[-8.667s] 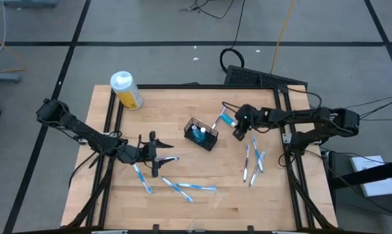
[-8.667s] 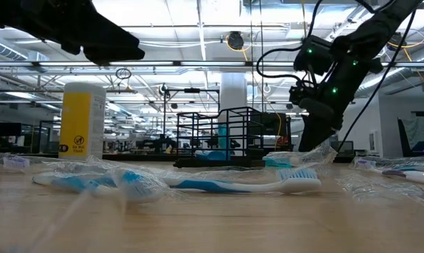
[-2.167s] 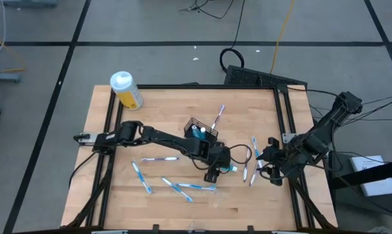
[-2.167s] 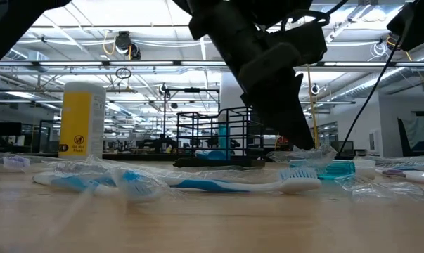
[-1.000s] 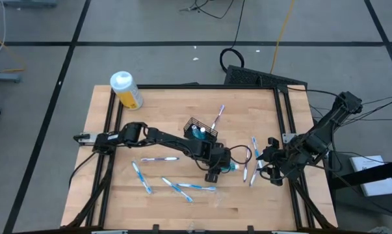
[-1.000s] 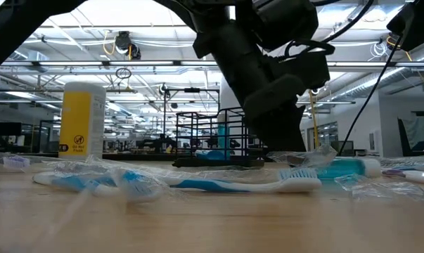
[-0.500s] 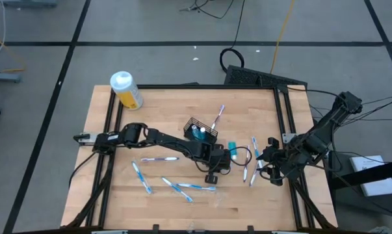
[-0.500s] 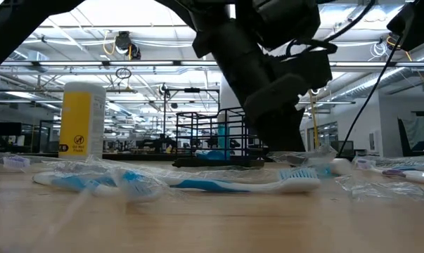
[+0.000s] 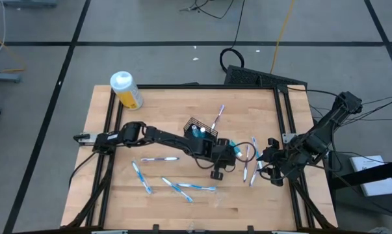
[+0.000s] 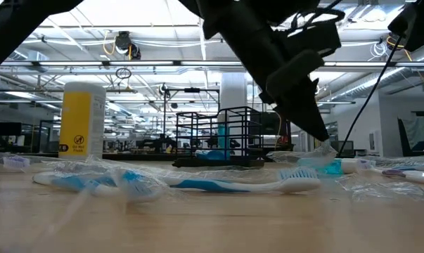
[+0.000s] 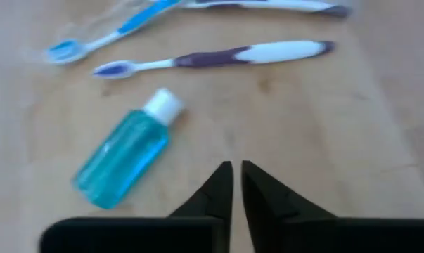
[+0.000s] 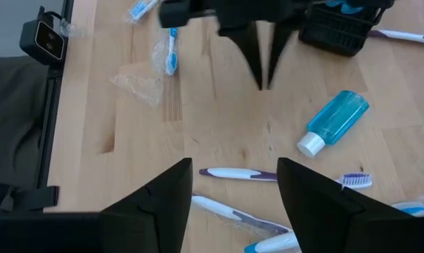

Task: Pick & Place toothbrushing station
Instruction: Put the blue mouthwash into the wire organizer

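On the wooden table (image 9: 104, 195) your left gripper (image 11: 237, 184) is clenched on nothing beside the loose teal bottle (image 11: 124, 157), while your right gripper (image 12: 234, 184) waits released near the edge.

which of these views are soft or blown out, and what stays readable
Left wrist view: soft throughout, yet the teal bottle and purple toothbrush read. Low view: ceiling lights glare, near toothbrush blurred. High view: evenly lit, basket clear.

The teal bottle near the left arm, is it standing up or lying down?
Lying down: the teal bottle rests flat on the table, white cap sideways.
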Robot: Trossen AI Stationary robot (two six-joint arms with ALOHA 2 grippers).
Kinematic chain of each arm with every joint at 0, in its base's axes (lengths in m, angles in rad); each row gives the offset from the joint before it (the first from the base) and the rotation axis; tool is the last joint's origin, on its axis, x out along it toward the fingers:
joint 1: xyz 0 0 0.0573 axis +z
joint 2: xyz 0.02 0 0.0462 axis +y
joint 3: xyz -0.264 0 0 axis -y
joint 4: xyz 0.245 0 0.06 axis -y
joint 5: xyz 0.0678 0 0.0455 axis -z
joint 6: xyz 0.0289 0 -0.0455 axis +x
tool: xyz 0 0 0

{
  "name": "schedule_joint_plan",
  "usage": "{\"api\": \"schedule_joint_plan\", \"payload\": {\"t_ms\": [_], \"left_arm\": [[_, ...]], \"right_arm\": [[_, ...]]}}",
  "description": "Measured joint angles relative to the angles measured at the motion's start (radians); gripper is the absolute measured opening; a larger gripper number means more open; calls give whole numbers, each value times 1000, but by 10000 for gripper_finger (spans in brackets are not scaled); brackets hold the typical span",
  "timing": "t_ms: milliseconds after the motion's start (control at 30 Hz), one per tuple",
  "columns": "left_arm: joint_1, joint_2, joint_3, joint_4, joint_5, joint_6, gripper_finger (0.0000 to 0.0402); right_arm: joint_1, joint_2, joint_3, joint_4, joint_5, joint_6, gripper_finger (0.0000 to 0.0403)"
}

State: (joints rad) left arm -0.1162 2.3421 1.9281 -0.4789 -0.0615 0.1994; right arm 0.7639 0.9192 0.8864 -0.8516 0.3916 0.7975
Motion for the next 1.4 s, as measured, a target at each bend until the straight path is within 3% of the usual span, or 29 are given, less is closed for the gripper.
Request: {"api": "schedule_joint_plan", "payload": {"t_ms": [300, 433, 567, 900, 1067, 1400], "left_arm": [[55, 0, 15, -22, -45, 107, 241], [69, 0, 15, -17, -54, 153, 289], [73, 0, 15, 4, -84, 232, 287], [71, 92, 78, 34, -101, 323, 222], [73, 130, 159, -2, -124, 366, 229], [84, 161, 172, -50, -115, 406, 237]], "right_arm": [[0, 0, 0, -11, -3, -2, 199], [0, 0, 0, -24, -3, 0, 199], [0, 0, 0, -24, -3, -3, 199], [0, -4, 1, -27, -2, -6, 199], [0, -6, 1, -29, -2, 0, 199], [0, -12, 1, -29, -2, 1, 199]]}}
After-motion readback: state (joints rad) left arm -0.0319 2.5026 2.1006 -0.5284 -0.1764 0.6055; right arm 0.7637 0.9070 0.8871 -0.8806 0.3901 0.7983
